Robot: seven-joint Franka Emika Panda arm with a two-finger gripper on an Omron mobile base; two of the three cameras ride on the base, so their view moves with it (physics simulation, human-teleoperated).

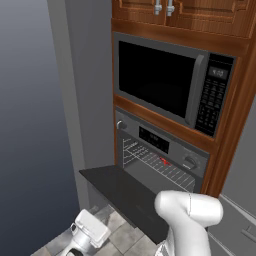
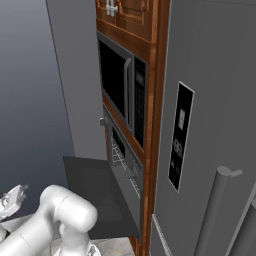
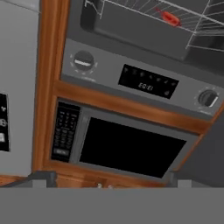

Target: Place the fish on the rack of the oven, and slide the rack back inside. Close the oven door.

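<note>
Fish [image 1: 164, 161] lies on the rack [image 1: 150, 161], toward its right side, inside the oven [image 1: 165, 152] cavity; in the hand view the fish [image 3: 169, 18] shows as a slim red shape on the wire grid [image 3: 144, 11]. The rack appears seated within the cavity and not drawn out over the door, though its front edge cannot be fixed precisely. The oven door [image 1: 125, 192] is open but partly raised, tilted somewhat above horizontal in front of the opening; the right base view shows the same panel [image 2: 95, 195] from the side.

Claw: the hand view is rolled upside down and shows only dark finger stubs at its lower edge; they are spread wide apart. Nothing appears between them.

Assessment: placing the fish is done and the rack is judged home; closing the door is the step in hand. The next move calls for bringing the claw beneath the door's free front edge and lifting it upward about the hinge until shut.
</note>
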